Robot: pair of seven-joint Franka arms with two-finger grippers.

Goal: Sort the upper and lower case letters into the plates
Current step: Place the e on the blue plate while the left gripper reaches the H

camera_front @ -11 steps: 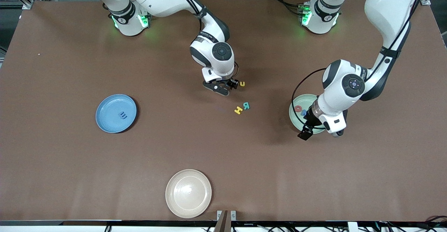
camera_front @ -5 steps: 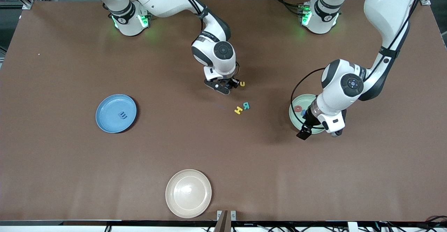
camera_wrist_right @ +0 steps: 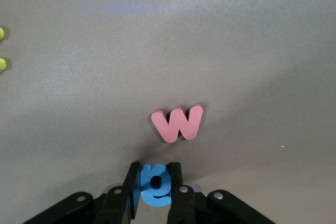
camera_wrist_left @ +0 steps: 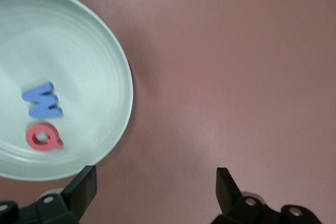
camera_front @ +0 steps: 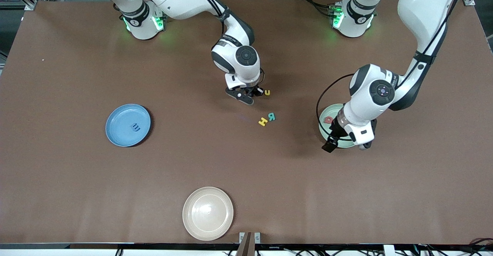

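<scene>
Nearest the table's [camera_front: 77,194] front-camera edge sat one cream-white plate [camera_front: 208,213], bare. Farther in lay the two sorting plates: one blue plate [camera_front: 128,125] toward my right arm's end, carrying a single blue letter [camera_front: 135,126], and one pale green plate [camera_wrist_left: 79,61] toward my left arm's end, holding two letters, a blue W [camera_wrist_left: 41,100] and a red Q [camera_wrist_left: 43,136]. In the front view my left arm covered most of that green plate, so only the red letter showed there.

My left gripper [camera_wrist_left: 152,192] hung over bare table just beside the green plate's rim, its fingers [camera_wrist_left: 81,187] spread wide with nothing between them.

Around the table's middle lay a yellow H [camera_front: 263,121] close beside a teal R [camera_front: 272,116], then farther in a small yellow letter [camera_front: 267,92], cut off at the frame edge in the right wrist view.

My right gripper [camera_wrist_right: 155,184] was down at the table beside that yellow letter, fingers [camera_wrist_right: 131,187] pinched onto a small blue letter [camera_wrist_right: 156,184], which I could not read. A red w [camera_wrist_right: 178,123] lay flat just past my fingertips, hidden in the front view.

I counted eight letters.
</scene>
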